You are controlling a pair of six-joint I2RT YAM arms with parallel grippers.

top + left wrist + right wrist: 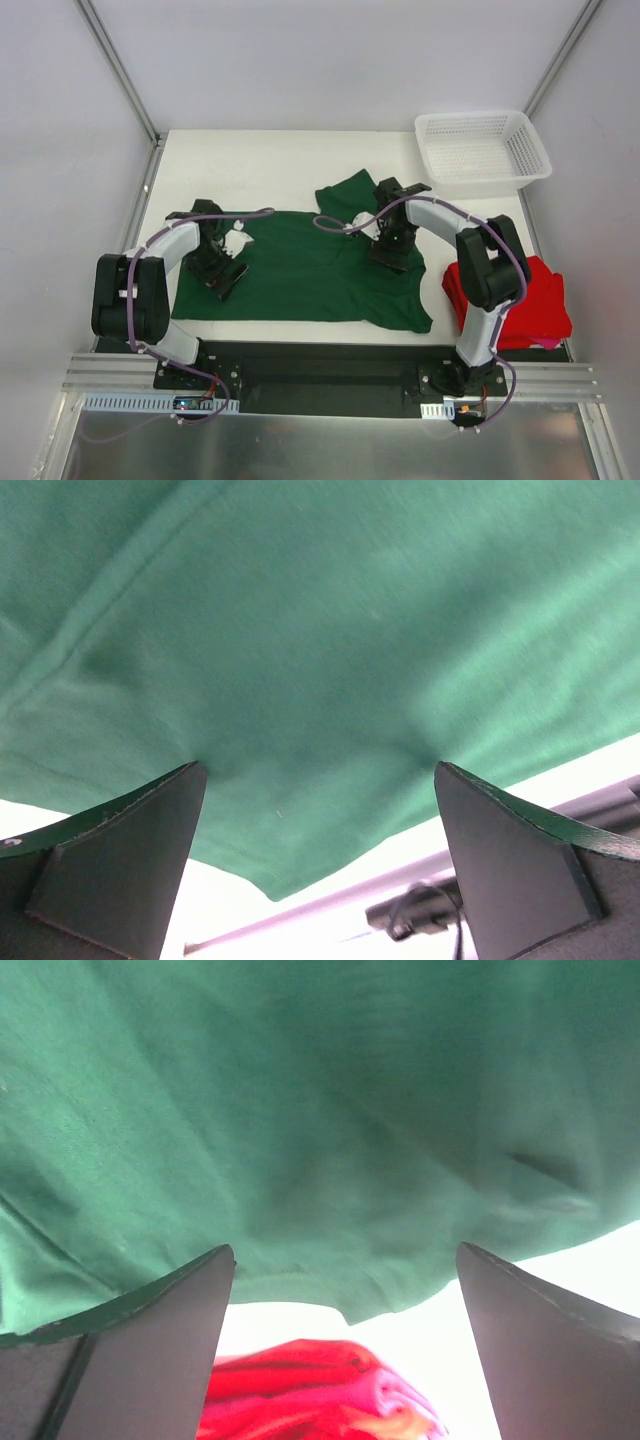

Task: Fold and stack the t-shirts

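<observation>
Inspecting the white table (pixel 260 160) finds the dark green t-shirt (pixel 310 270) spread out across its middle, mostly flat. One sleeve is turned up at the far side, and there is some rumpling along the right end.

Left gripper (pixel 230 282): positioned over the left portion of the green t-shirt, close to the shirt's near-left corner. The left wrist view shows both fingers (pixel 130 850) set wide apart with only green cloth between them and nothing clamped. A seam runs across the cloth ahead of the fingers. The hem edge and bare table show just below them. Whether the fingertips touch the cloth cannot be told.

Right gripper (pixel 392 260): positioned over the right portion of the same shirt, just near of the upturned sleeve. The right wrist view shows its fingers (pixel 150 1350) likewise spread wide, holding nothing, with green cloth filling the view ahead. Contact with the cloth cannot be told here either.

The bright red t-shirt (pixel 525 300) lies in a compact bundle at the near right of the table, beside the right arm and just apart from the green shirt's right edge. It shows in the right wrist view beyond the green hem.

A white mesh basket (pixel 470 117) stands at the far right corner, well apart from both shirts.
</observation>
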